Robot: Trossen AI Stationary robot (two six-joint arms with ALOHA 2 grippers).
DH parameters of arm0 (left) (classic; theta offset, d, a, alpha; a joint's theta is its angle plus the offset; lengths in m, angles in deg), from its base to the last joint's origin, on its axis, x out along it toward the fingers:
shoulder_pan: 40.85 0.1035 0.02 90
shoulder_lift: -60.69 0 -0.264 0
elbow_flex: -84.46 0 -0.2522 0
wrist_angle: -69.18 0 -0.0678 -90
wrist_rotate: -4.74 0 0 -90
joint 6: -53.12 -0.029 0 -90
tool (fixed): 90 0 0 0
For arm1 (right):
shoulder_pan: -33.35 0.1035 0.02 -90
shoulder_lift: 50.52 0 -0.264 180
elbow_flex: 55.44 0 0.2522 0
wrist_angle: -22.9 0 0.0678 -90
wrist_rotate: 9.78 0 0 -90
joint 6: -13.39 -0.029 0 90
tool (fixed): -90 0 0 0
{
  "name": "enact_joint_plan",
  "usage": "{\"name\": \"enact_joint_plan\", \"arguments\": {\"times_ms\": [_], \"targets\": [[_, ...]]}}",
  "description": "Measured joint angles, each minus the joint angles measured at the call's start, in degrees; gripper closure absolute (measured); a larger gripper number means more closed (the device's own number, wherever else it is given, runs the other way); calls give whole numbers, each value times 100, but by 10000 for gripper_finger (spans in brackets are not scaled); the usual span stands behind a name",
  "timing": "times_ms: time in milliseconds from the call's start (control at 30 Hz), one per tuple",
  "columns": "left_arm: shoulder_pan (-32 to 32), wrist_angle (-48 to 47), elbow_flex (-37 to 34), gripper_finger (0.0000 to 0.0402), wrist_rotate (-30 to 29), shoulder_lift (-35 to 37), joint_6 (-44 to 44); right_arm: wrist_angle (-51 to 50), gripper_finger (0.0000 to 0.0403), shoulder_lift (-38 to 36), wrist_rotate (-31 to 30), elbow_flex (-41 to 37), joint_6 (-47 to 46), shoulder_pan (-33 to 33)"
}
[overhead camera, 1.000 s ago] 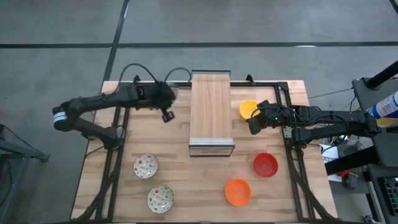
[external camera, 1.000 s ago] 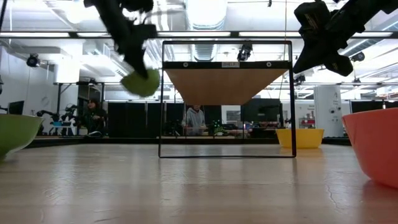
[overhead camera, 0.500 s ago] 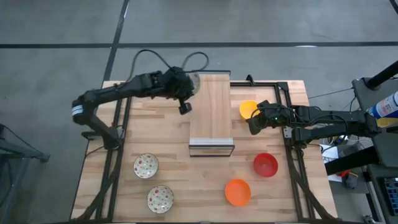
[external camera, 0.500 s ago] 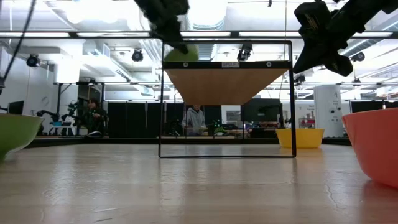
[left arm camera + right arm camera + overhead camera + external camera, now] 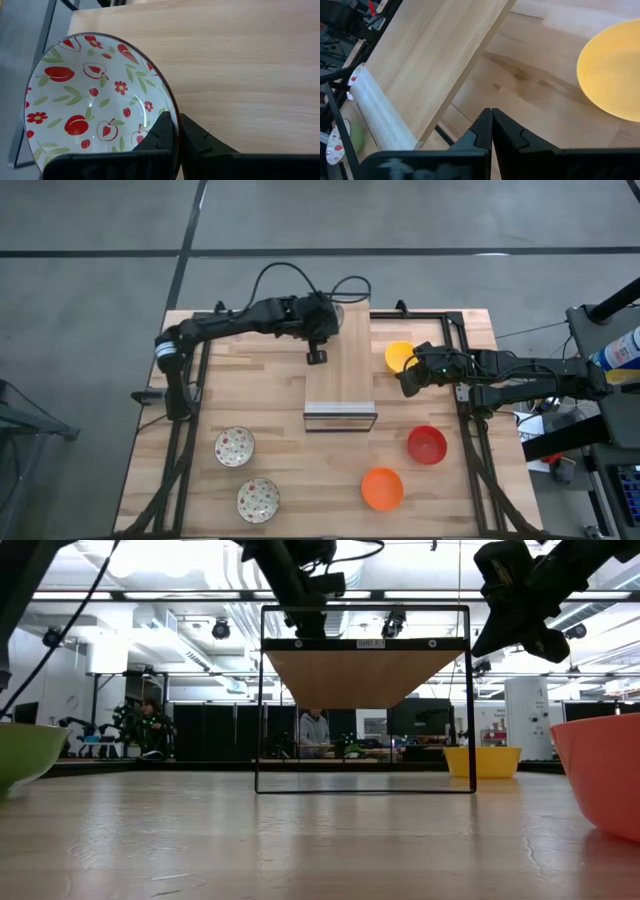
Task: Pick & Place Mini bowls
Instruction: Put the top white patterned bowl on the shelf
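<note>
My left gripper is shut on a white mini bowl painted inside with red fruit and green leaves, over the far end of the raised wooden board. Two more white bowls stand on the table's near left. The yellow bowl sits right of the board, with the red and orange bowls nearer. My right gripper hovers shut beside the yellow bowl, touching nothing. My left gripper pinches the white bowl's rim, one finger inside the bowl and the other finger outside its wall. The bowl is lifted clear, its open side up, above the board's far left corner.
The board rests high on a thin black frame, well above the tabletop. Black rails run along the table's left and right sides. Bare wood lies between the white bowls and the orange bowl.
My left arm has swung toward the table's right and far edge, carrying the white bowl up from left of the board to above its far end, still shut on it. The right arm has kept still.
</note>
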Motion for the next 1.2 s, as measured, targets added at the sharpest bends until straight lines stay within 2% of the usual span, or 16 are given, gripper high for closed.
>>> {"name": "enact_joint_plan", "arguments": {"times_ms": [533, 1200], "targets": [[-5, 30, 486, 395, -49, -490, -1000, -17, 394, 2, 18, 0, 3, 0], [-19, -31, 558, 394, -163, -634, -887, -20, 394, 2, 18, 0, -15, -1]]}}
